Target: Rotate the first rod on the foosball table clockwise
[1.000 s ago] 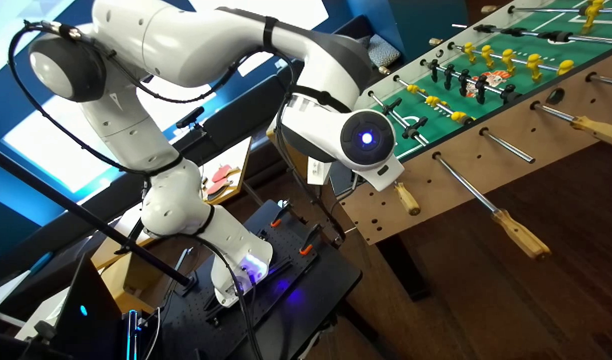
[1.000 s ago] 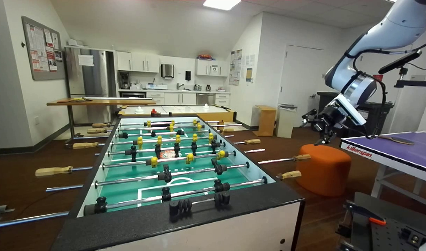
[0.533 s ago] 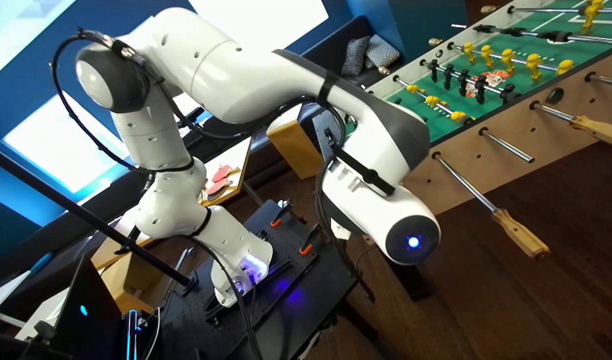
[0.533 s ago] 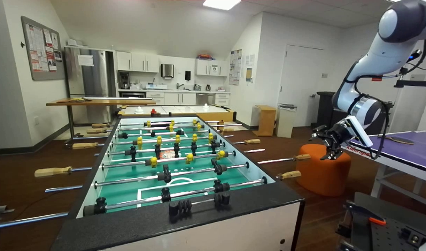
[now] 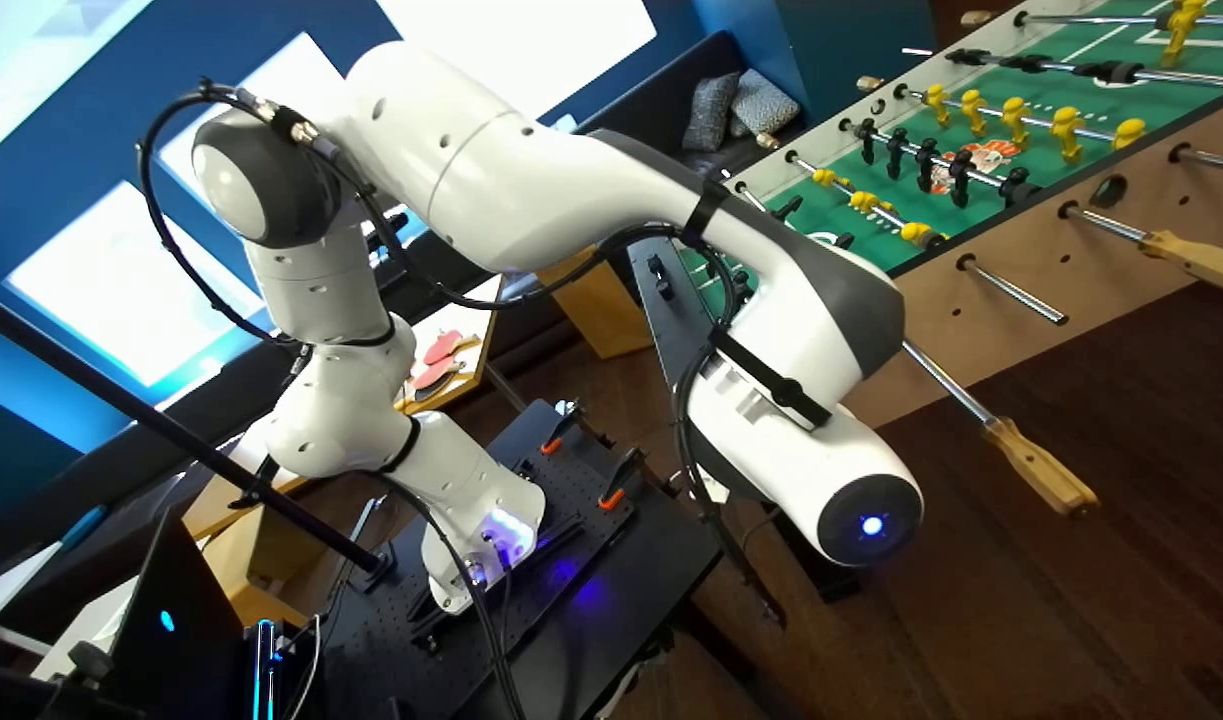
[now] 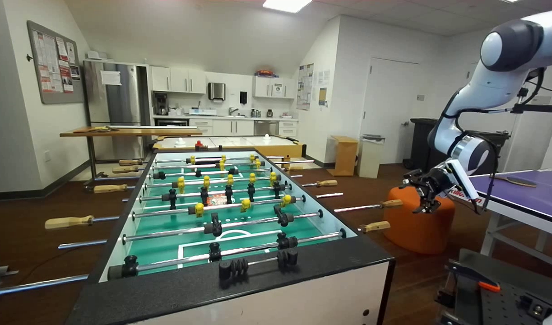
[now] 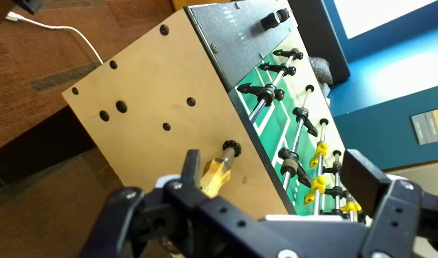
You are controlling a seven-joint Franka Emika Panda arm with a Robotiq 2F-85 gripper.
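Approach phase, apparently: the gripper (image 7: 278,172) stands wide and empty; the handle (image 7: 216,177) of the end rod (image 7: 257,111) is ungrasped; next move likely calls for centring, clamping, twisting

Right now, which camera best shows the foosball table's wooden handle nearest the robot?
An exterior view: there the wooden handle shows nearly whole, uncovered. The wrist view is closer, but the gripper hides part. Elsewhere, in an exterior view, the arm hides it.
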